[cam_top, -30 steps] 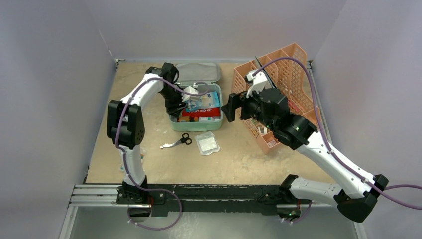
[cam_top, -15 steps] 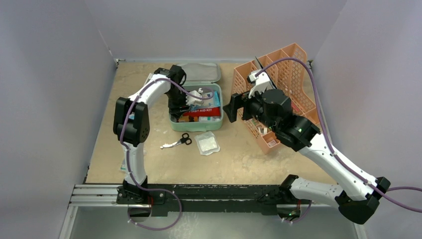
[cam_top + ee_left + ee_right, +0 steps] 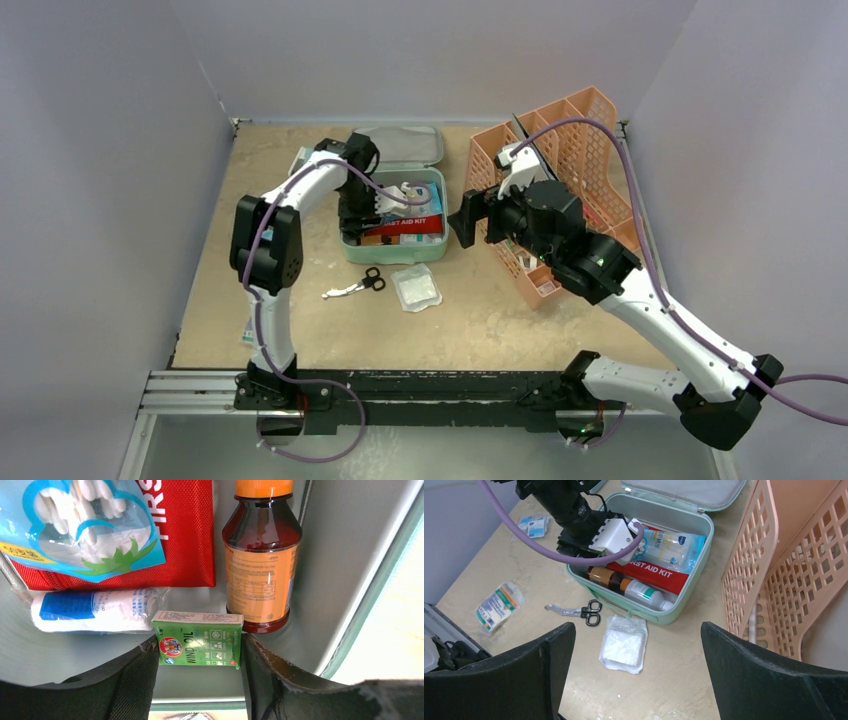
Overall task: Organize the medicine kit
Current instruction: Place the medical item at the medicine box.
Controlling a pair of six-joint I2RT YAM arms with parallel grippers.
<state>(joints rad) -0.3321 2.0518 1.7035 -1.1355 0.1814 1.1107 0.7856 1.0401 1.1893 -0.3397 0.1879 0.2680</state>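
Tan tabletop (image 3: 480, 310): medicine kit (image 3: 395, 254) open, left tool (image 3: 200, 655) inside.

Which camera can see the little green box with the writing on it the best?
The left wrist view: the green Wind Oil box fills the middle, label readable, sitting in the medicine kit next to a brown bottle. In the top external and right wrist views, the left end effector hides it.

"wind oil" on green box (image 3: 198, 645), "first aid kit" on pouch (image 3: 651, 574)
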